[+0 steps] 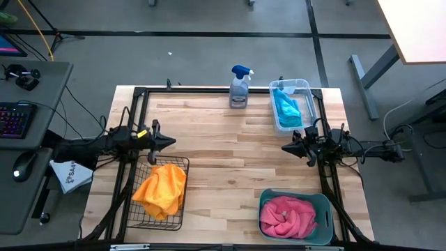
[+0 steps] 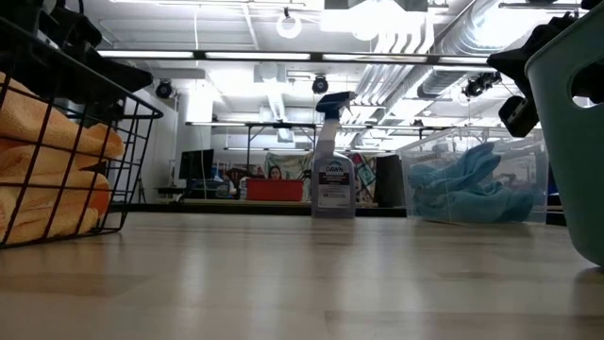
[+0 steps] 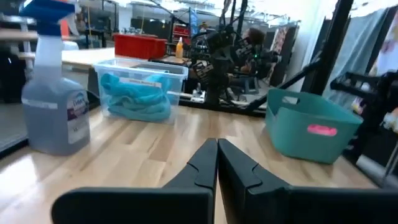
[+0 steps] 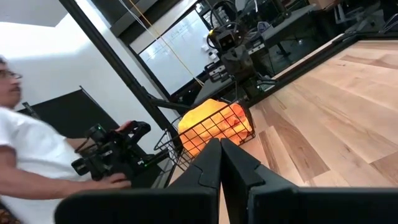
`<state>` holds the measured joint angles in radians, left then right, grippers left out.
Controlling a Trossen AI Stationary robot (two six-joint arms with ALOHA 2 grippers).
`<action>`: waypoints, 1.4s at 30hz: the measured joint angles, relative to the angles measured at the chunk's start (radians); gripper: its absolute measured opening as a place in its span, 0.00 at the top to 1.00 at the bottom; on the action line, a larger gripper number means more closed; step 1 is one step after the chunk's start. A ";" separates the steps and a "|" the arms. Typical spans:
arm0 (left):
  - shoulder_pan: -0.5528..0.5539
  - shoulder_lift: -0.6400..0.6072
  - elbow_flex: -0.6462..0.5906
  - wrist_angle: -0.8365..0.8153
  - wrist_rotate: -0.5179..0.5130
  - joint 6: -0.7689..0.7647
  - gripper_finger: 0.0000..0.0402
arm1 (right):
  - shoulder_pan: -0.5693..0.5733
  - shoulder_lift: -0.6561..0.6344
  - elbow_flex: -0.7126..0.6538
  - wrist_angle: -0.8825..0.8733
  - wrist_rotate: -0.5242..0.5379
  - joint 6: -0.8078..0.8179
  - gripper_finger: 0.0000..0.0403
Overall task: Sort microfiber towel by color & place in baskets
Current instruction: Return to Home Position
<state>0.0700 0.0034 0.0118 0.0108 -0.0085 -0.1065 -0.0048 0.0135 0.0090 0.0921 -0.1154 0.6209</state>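
Note:
Orange-yellow towels (image 1: 161,189) lie piled in the black wire mesh basket (image 1: 182,210) at the table's near left. Pink towels (image 1: 286,216) fill the teal basket (image 1: 325,203) at the near right. Turquoise towels (image 1: 287,109) lie in the clear tub (image 1: 304,86) at the far right. My left gripper (image 1: 171,141) hovers shut just beyond the wire basket's far rim, pointing toward the table's middle. My right gripper (image 1: 285,148) hovers shut near the right edge, between tub and teal basket, pointing left. In the wrist views each gripper's fingers (image 3: 217,163) (image 4: 220,163) are closed together on nothing.
A grey spray bottle with a blue trigger (image 1: 240,86) stands at the table's far edge, left of the clear tub. Bare wood spans the table's middle between the two grippers. A person holding a dark device (image 4: 109,155) shows beyond the table's near side.

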 joint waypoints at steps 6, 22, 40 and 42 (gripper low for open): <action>0.000 0.017 0.000 0.001 -0.002 -0.077 1.00 | 0.000 0.000 0.000 -0.001 0.000 0.000 1.00; 0.000 0.018 0.000 0.004 -0.003 -0.083 1.00 | 0.000 0.000 0.000 -0.007 0.000 0.000 1.00; 0.000 0.018 0.000 0.005 -0.003 -0.082 1.00 | 0.000 0.000 0.000 -0.006 0.000 0.000 1.00; 0.000 0.018 0.000 0.005 -0.003 -0.083 1.00 | 0.000 0.000 0.000 -0.006 0.000 0.000 1.00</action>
<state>0.0700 0.0212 0.0116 0.0154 -0.0116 -0.1890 -0.0048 0.0139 0.0086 0.0856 -0.1154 0.6207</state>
